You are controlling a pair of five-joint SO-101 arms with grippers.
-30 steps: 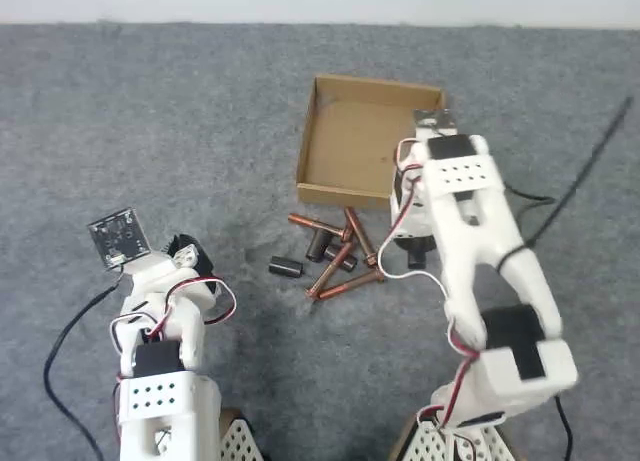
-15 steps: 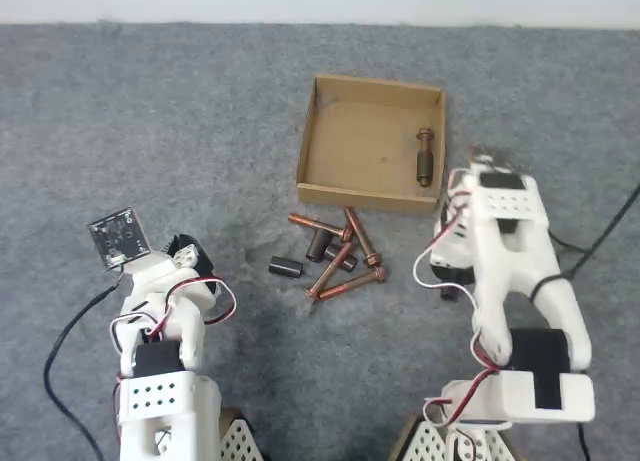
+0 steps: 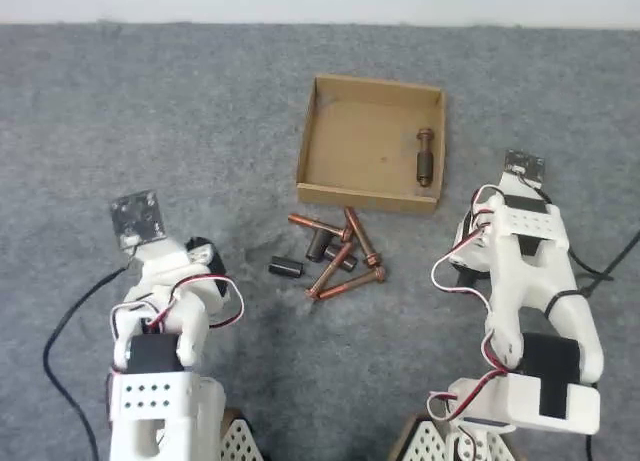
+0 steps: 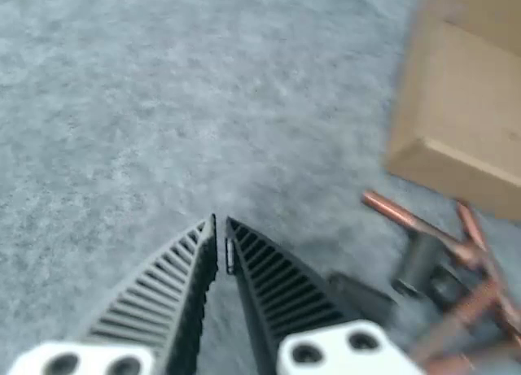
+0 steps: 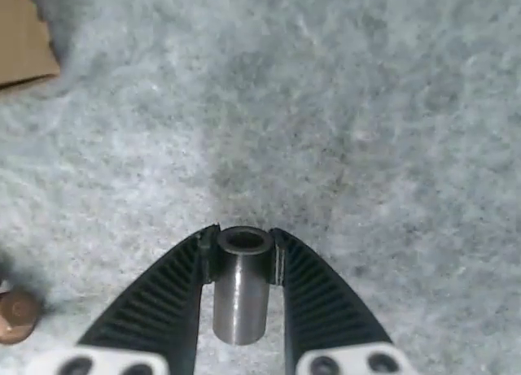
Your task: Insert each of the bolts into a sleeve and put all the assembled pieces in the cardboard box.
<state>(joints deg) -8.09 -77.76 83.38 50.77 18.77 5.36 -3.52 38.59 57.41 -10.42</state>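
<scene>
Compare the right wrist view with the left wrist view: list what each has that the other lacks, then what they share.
The right wrist view adds a dark sleeve clamped between the fingers of the right gripper. The left wrist view adds the left gripper, shut and empty, and loose dark sleeves lying among the copper bolts. Both have the cardboard box, the grey carpet and copper bolts; in the right wrist view that is one bolt's end at the edge.
</scene>
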